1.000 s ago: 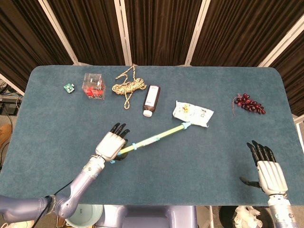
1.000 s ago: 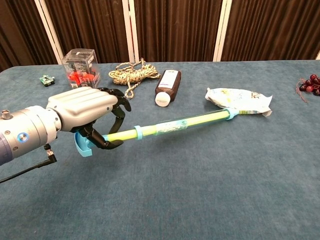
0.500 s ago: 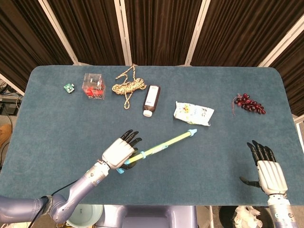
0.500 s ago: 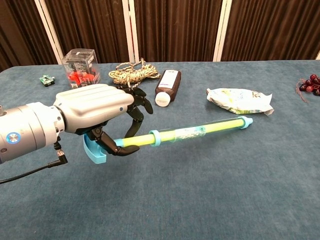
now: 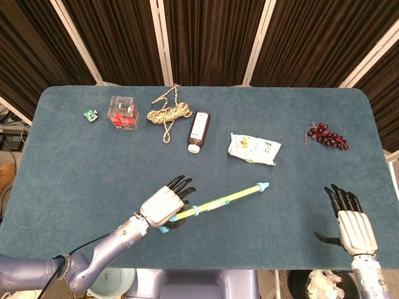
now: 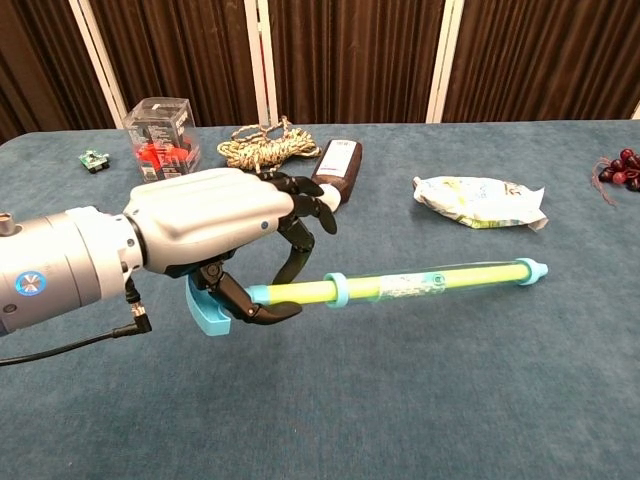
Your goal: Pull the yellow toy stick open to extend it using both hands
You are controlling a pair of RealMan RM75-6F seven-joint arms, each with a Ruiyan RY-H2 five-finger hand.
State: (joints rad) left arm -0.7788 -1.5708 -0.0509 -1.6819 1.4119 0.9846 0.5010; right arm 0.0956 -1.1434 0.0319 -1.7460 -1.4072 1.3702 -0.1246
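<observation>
The left hand point(image 6: 215, 235) grips the yellow toy stick point(image 6: 400, 287) by its near end above the tabletop point(image 5: 280, 205), while the right hand point(image 5: 350, 221), spread and empty, must next reach its far cap.

A silver shell and black fingers are being shown on the left hand point(image 6: 225, 225), a blue round mark and a black cable on its grey wrist; matching silver-and-black is being shown on the right hand point(image 5: 350, 221).
</observation>
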